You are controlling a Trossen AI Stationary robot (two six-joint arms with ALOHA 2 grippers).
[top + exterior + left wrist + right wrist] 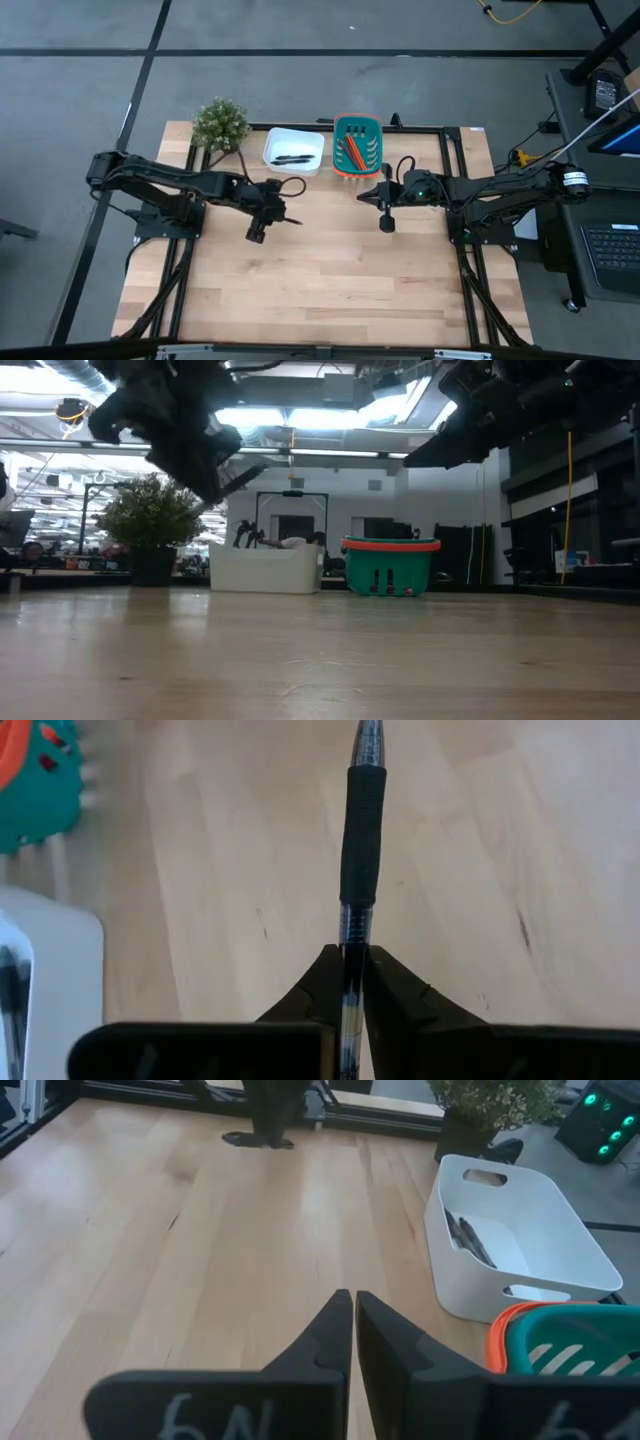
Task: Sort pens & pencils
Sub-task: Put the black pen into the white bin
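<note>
Pens [291, 158] lie in white bin [294, 149]; pencils [355, 150] in teal basket [357, 146] just beside it. Left gripper [287, 217], near white bin over table [330, 280], clamps one pen [361, 850]. Right gripper [386, 222], near basket, closed on nothing.

Both arms matte black, boxy segmented links with rounded joint housings. Left arm [170, 185]: thin black cable looping over the wrist. Right arm [500, 195]: small green light glowing on the wrist housing, black cable loop above it. Fingers [335, 1340] are dark tapered wedges that narrow to flat tips, mounted on a wide black crossbar. The right crossbar carries pale handwritten marks, partly cut off and unreadable. Left fingers [325, 985] have the same wedge profile.
</note>
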